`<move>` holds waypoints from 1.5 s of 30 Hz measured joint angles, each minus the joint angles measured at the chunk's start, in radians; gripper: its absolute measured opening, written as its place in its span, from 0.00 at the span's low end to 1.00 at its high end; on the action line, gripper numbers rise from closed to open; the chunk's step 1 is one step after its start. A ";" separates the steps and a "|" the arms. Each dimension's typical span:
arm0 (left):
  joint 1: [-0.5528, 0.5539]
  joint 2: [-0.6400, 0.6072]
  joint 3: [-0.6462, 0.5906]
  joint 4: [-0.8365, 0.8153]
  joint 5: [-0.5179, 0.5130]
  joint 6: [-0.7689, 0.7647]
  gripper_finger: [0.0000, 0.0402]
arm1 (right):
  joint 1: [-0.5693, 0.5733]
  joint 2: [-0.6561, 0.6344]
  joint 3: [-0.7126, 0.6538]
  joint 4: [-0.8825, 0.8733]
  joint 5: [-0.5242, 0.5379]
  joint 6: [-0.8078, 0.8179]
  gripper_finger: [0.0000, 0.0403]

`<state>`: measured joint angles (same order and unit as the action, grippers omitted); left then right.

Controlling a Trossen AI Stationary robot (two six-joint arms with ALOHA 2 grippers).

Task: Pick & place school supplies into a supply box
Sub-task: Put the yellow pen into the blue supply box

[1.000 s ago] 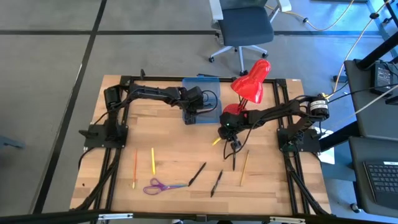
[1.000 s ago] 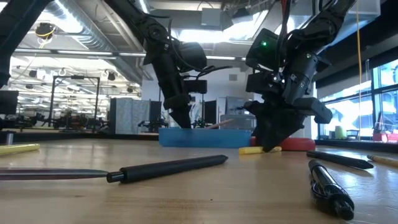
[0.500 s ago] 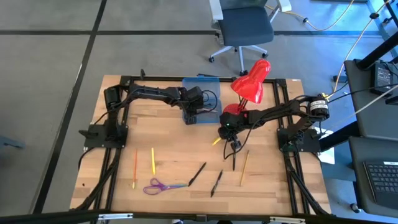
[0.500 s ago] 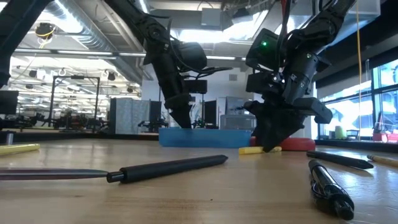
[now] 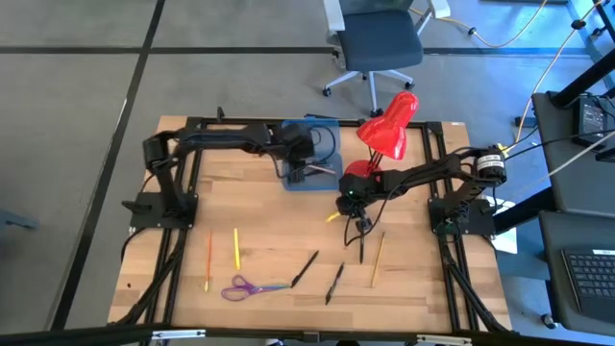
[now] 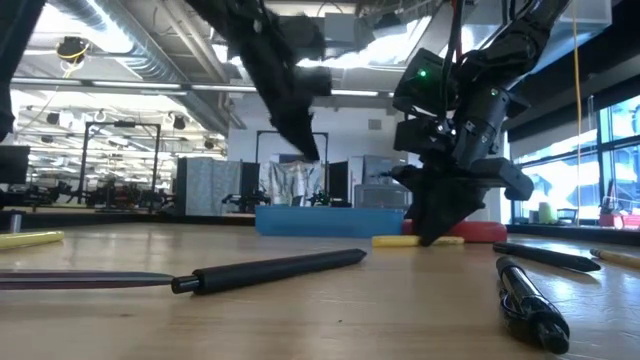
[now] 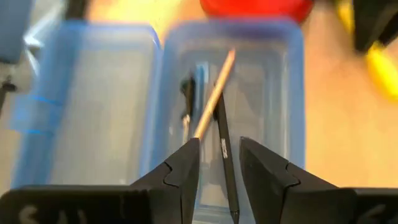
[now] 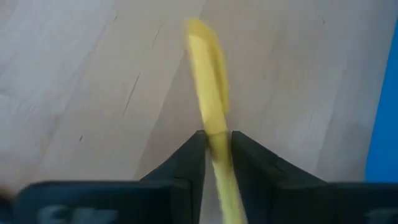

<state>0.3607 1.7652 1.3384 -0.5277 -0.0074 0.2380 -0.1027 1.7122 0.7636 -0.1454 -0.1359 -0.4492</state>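
Since the earlier frame the left arm has lifted and pulled back; its left gripper [image 5: 309, 169] now hangs above the flat translucent blue plastic pencil case [image 5: 300, 180] w/ fingers [image 7: 184, 172] parted, holding nothing. A thin tan pencil [image 7: 214, 94] and a black pen [image 7: 224, 155] lie inside the case, the pencil propped at a slant. The right gripper [image 5: 348, 209] sits low on the wooden table [image 5: 259, 211], just in front of the red desk lamp [image 5: 388, 127], fingers narrowed onto a stubby yellow marker [image 8: 208, 96] lying flat, near the case's right end. Still out on the table: orange pencil [image 5: 208, 259], yellow pencil [image 5: 235, 248], purple-handled scissors [image 5: 245, 286], three black pens [image 5: 305, 268], another tan pencil [image 5: 378, 258].
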 joint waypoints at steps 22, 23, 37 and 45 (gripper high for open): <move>-0.186 -0.221 -0.020 -0.466 -0.002 -0.418 0.26 | -0.030 0.013 0.172 -0.078 0.026 0.026 0.11; -0.202 -0.220 -0.034 -0.467 -0.002 -0.423 0.26 | -0.036 0.013 0.189 -0.090 0.025 0.026 0.11; -0.390 -0.220 -0.211 -0.439 -0.003 -0.659 0.25 | -0.200 0.010 0.306 0.129 0.198 0.063 0.11; -0.441 -0.219 -0.223 -0.439 -0.009 -0.833 0.25 | -0.258 0.080 0.293 0.179 0.143 0.119 0.11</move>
<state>-0.0800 1.5459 1.1156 -0.9667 -0.0166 -0.5952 -0.3603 1.7925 1.0569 0.0339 0.0076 -0.3298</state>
